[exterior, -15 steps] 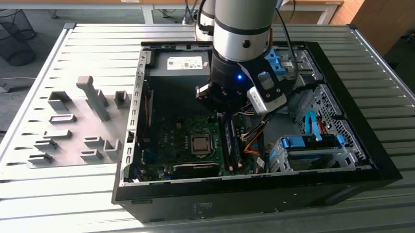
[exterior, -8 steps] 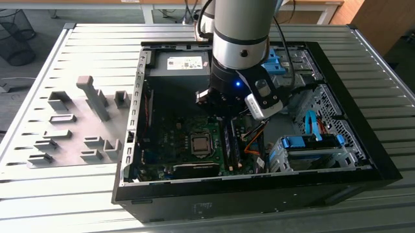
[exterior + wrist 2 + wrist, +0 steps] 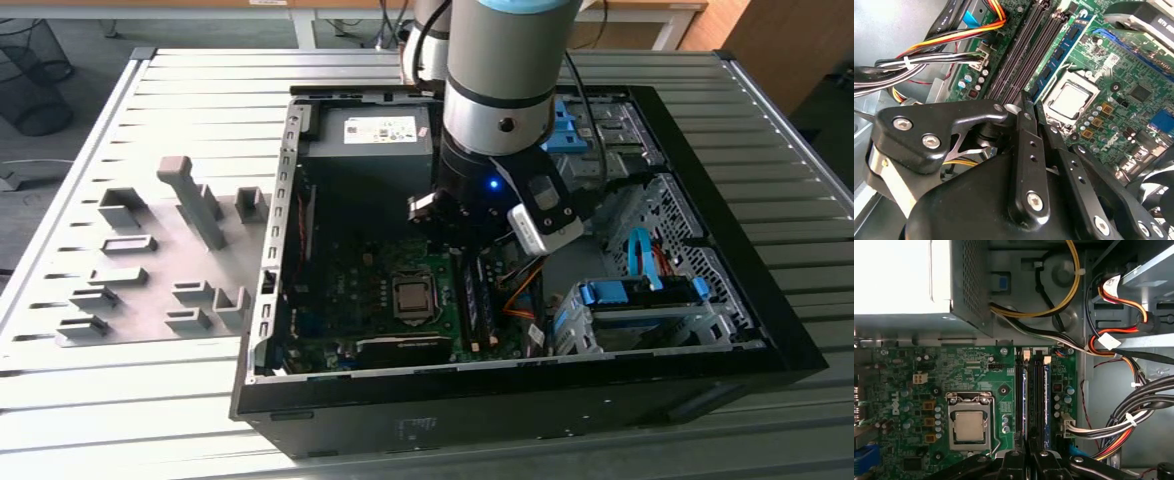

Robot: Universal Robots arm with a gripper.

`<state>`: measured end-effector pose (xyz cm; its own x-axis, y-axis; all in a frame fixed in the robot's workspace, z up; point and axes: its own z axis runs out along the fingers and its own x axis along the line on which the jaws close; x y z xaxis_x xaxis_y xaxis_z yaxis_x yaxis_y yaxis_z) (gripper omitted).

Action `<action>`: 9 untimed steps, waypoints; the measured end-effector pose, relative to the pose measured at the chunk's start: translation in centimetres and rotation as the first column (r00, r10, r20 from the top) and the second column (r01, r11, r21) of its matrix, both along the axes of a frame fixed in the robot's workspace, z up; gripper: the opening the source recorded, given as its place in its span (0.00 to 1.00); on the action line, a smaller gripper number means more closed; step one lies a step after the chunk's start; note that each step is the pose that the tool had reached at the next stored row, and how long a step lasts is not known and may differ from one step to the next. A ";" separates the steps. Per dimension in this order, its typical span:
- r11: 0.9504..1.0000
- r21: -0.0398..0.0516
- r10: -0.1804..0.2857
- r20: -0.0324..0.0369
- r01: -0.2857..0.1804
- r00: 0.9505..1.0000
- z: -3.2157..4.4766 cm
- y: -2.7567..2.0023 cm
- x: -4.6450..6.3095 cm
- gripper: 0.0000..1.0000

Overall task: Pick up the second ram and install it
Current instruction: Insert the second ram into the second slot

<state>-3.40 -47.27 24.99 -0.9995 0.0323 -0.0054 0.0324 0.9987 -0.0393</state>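
Open PC case (image 3: 787,345), grey holder blocks (image 3: 200,205).

One open computer case (image 3: 747,340) holds one motherboard (image 3: 914,405), one processor socket (image 3: 969,425) and four memory slots (image 3: 1019,390).

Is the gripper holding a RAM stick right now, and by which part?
Yes, but by which part cannot be told. The gripper sits low over the motherboard's memory slots, with its fingertips closed on the stick.

Black gripper (image 3: 1024,107) is showing silver screws. Green motherboard (image 3: 914,405) is carrying a silver CPU socket (image 3: 970,425); black slots (image 3: 1019,390) ahead of the jaws are flanking a blue-green ram (image 3: 1054,55). Yellow, orange, black cables (image 3: 1124,420) beside them.
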 end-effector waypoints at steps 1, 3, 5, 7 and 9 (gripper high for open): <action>1.000 0.000 0.000 0.000 0.000 1.000 0.00 0.00 0.0 0.14; 1.000 0.000 0.000 0.000 0.000 1.000 -0.05 0.00 0.0 0.14; 1.000 0.001 0.006 0.000 -0.006 1.000 -0.26 0.01 0.0 0.14; 1.000 0.001 0.025 0.000 -0.025 1.000 -0.58 0.00 0.0 0.14; 1.000 0.001 0.029 0.000 -0.029 1.000 -0.94 0.00 0.1 0.14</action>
<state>-3.30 -47.26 24.05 -1.0000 0.0033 -0.0054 0.0035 0.9992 -0.0387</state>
